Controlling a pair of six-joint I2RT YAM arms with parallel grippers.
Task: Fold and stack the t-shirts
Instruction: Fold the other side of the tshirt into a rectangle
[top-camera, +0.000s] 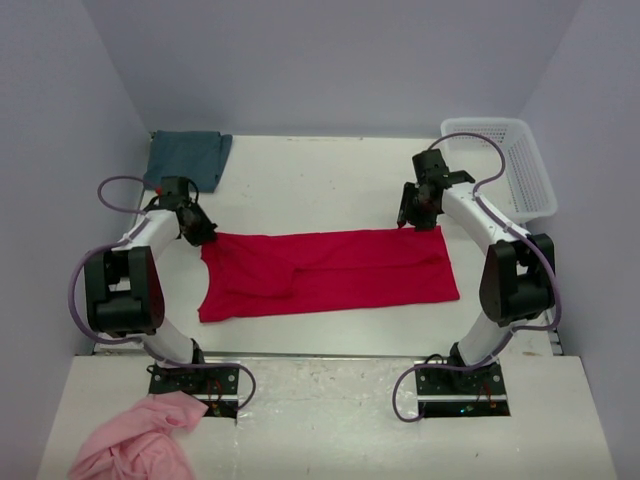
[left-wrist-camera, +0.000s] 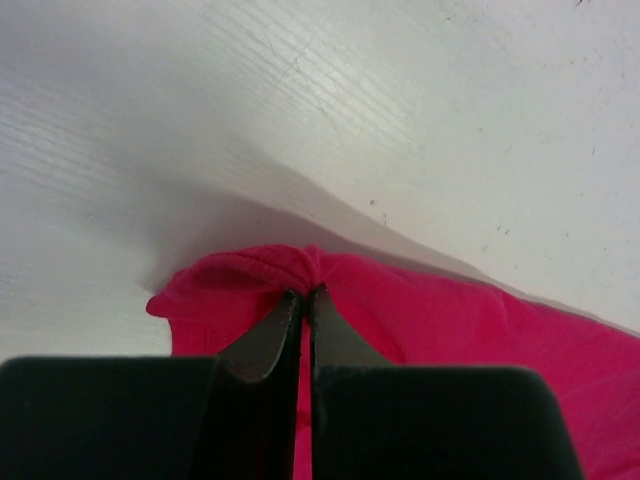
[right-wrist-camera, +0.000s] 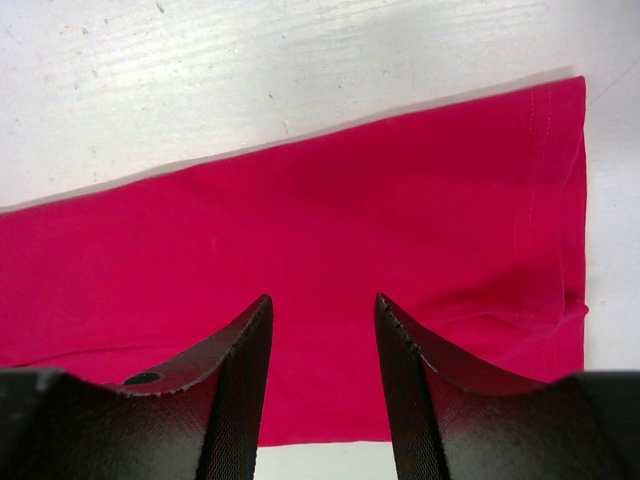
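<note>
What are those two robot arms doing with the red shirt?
They're folding t-shirts. The left gripper has its fingers pinched shut on a bunched edge of the red t-shirt, which lies on the table. The right gripper is open above its other end. A teal t-shirt lies at the far left corner.
</note>
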